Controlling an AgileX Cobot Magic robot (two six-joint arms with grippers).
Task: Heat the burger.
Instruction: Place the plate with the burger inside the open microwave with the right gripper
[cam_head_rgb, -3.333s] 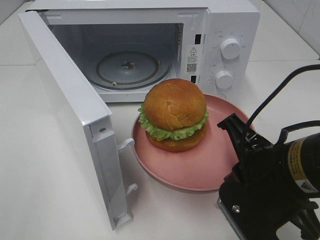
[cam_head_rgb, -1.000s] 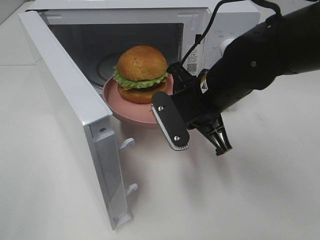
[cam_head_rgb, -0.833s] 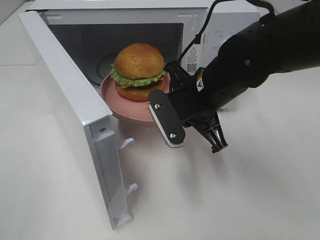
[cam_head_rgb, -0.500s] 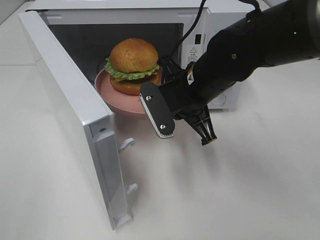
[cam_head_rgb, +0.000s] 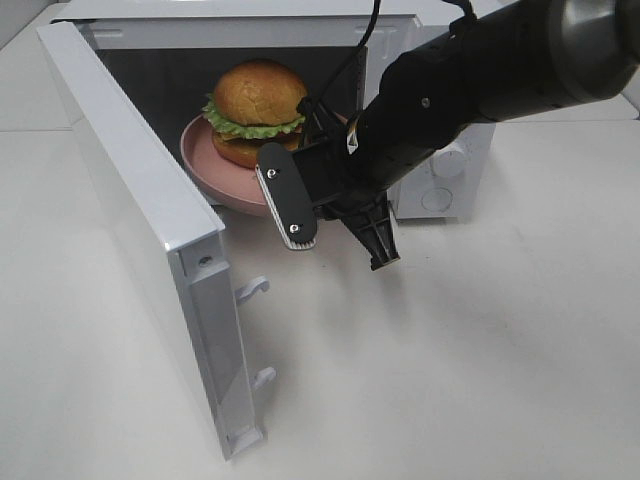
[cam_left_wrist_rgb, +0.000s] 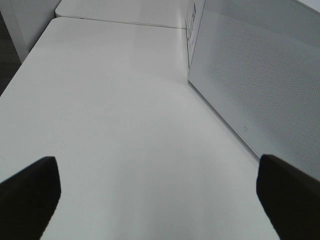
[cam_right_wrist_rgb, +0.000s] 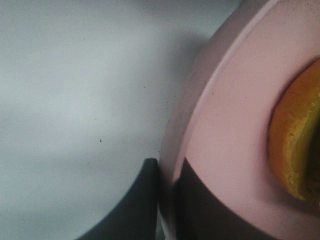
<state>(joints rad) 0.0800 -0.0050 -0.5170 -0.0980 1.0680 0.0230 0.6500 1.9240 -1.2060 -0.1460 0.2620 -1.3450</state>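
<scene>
The burger (cam_head_rgb: 255, 105), with golden bun and green lettuce, sits on a pink plate (cam_head_rgb: 205, 165) held in the mouth of the open microwave (cam_head_rgb: 455, 170). My right gripper (cam_head_rgb: 312, 140) reaches in from the right and is shut on the plate's near rim. In the right wrist view its dark fingers (cam_right_wrist_rgb: 145, 205) pinch the pink plate rim (cam_right_wrist_rgb: 200, 125) on both sides, with the burger's bun (cam_right_wrist_rgb: 295, 145) at the edge. My left gripper (cam_left_wrist_rgb: 160, 200) stands wide open over bare table, nothing between its fingertips (cam_left_wrist_rgb: 27, 195).
The microwave door (cam_head_rgb: 130, 200) swings out wide on the left, toward the table's front. Its outer face (cam_left_wrist_rgb: 260, 90) fills one side of the left wrist view. White tabletop (cam_head_rgb: 450, 350) lies in front and to the right.
The right gripper has carried the plate and burger up and to the left, from the table in front of the microwave into its opening. The left gripper has stayed open.
</scene>
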